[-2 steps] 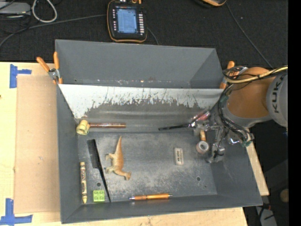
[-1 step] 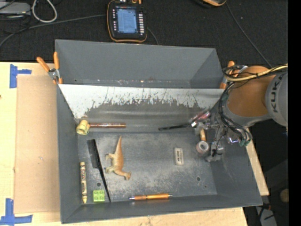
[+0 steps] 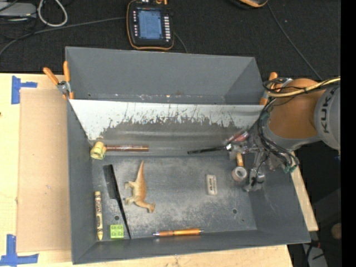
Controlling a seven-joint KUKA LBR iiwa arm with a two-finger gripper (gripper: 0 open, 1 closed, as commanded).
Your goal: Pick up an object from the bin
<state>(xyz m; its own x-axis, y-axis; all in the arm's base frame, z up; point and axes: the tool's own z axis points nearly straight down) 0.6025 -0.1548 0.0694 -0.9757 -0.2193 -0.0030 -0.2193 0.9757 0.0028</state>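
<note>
1. The robot arm [image 3: 295,121], with its orange cover and looping cables, is reaching into the grey metal bin [image 3: 167,82] from the right. Its gripper [image 3: 254,181] is hanging low over the right end of the floor, close to the right wall.
2. The cables and wrist parts are crowding the pincer, so I cannot tell whether it is open or closed. Nothing is showing as gripped in it.
3. A small grey ring-shaped roll [image 3: 239,174] is lying just beside the gripper, on the side away from the wall. Being nearest, it is probably the thing to be picked.
4. A short orange peg [image 3: 240,159] is sitting just behind that roll. A thin black stick [image 3: 204,149] is lying at the foot of the back slope, where a slim thing would likely slide to rest.
5. A small grey rectangular tag [image 3: 211,183] is lying flat and alone mid-floor.
6. Well apart at the left, these are resting:
   - a wooden-handled mallet with a pale yellow head [image 3: 119,148]
   - a tan toy dinosaur [image 3: 139,191]
   - a long black comb [image 3: 115,200]
7. An orange pencil [image 3: 178,233] is lying along the front wall.
</note>
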